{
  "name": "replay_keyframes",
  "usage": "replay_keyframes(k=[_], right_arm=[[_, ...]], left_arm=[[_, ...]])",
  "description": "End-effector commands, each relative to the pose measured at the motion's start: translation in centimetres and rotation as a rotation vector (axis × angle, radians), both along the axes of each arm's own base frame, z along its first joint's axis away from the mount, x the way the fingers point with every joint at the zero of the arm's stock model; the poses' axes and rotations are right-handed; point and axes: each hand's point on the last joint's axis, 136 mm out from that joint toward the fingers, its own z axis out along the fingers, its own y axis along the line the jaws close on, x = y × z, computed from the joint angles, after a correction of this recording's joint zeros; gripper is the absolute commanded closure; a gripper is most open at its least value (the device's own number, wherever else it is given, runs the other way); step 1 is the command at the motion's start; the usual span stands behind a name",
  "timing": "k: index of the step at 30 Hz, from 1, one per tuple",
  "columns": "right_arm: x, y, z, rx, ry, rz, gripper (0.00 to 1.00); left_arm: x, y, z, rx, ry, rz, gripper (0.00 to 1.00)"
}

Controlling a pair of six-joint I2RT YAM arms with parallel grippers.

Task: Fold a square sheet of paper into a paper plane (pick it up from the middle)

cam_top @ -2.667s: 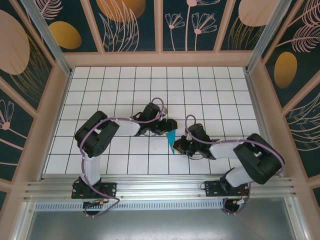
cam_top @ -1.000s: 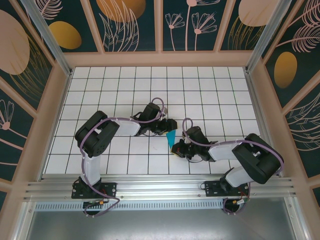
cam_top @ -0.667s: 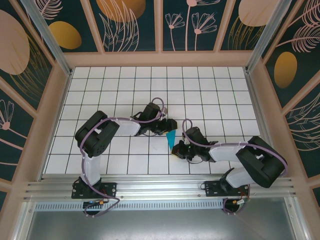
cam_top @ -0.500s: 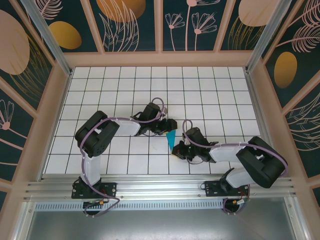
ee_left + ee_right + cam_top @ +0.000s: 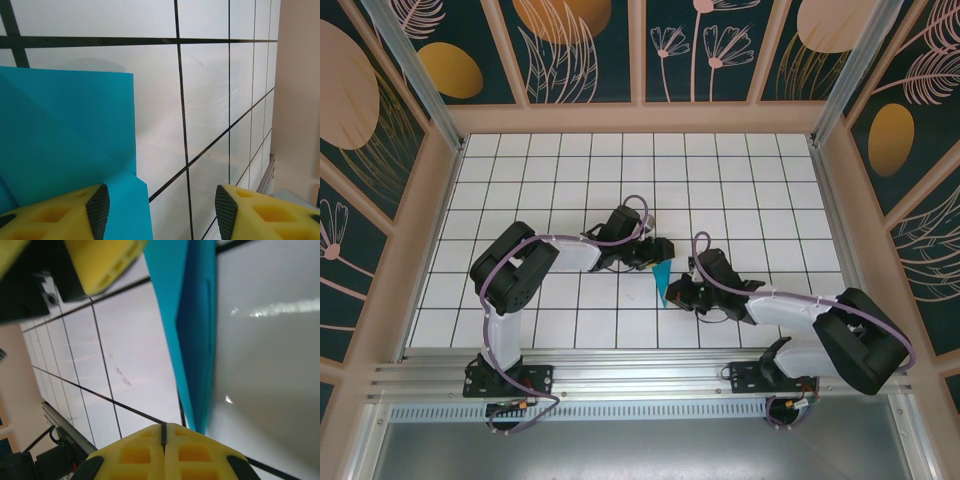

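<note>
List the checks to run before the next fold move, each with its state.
1. Left gripper open: ok.
2. Right gripper shut: ok.
3. Paper centred between left jaws: not ok, it sits to one side.
4. Right gripper holding paper: cannot tell.
5. Paper folded in layers: ok.
6. Grippers clear of each other: ok, though they are close.

White gridded tabletop (image 5: 740, 190); dark floral wall panels (image 5: 590, 50); seemingly aluminium rail (image 5: 640, 375) along near edge.
</note>
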Motion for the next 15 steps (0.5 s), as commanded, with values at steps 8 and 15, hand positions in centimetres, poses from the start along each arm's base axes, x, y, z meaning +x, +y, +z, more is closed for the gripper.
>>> replay_keyframes(k=[8,15], right_arm=[[3.6,1.9,0.1,0.064,-0.048,-0.041,1.00],[0.8,-0.6,-5.8,-0.069,0.116,-0.055,1.00]], left_arm=[[-0.5,2.4,-5.5,0.169,0.045,0.034,0.39],[-0.3,2.0,-4.6,0.150,0.029,0.024,0.39]])
